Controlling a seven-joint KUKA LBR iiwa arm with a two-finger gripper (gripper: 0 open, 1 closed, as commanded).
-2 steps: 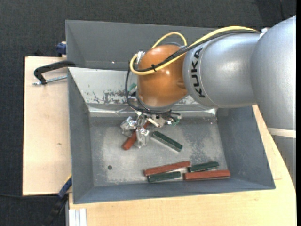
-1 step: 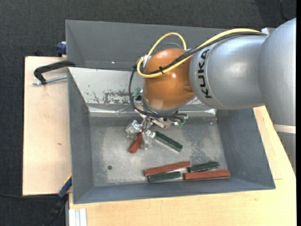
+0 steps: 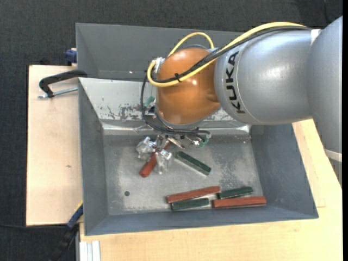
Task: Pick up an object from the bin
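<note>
A grey metal bin seen from above, with a sloped back wall and a flat, scuffed floor. A large silver robot arm reaches in from the right. At its wrist is a rounded orange cover, with a yellow cable looping over it.

Below the orange cover, the gripper is low over the floor, towards the back of the bin and a little left of the middle. Its two shiny metal fingers stand apart, one to the upper left and one to the lower right.

A short orange-red stub lies tilted on the floor. Its upper end reaches into the gap between the fingers and its lower end sticks out towards the front left. Whether the metal touches the stub cannot be told.

Just to the right of the fingers lies a dark green bar, slanting down to the right and apart from the stub.

Near the front wall, well apart from the gripper, four more bars lie close together in two short rows. A red-brown bar has a green bar just in front of it. To their right, another green bar has a red bar just in front of it.
</note>
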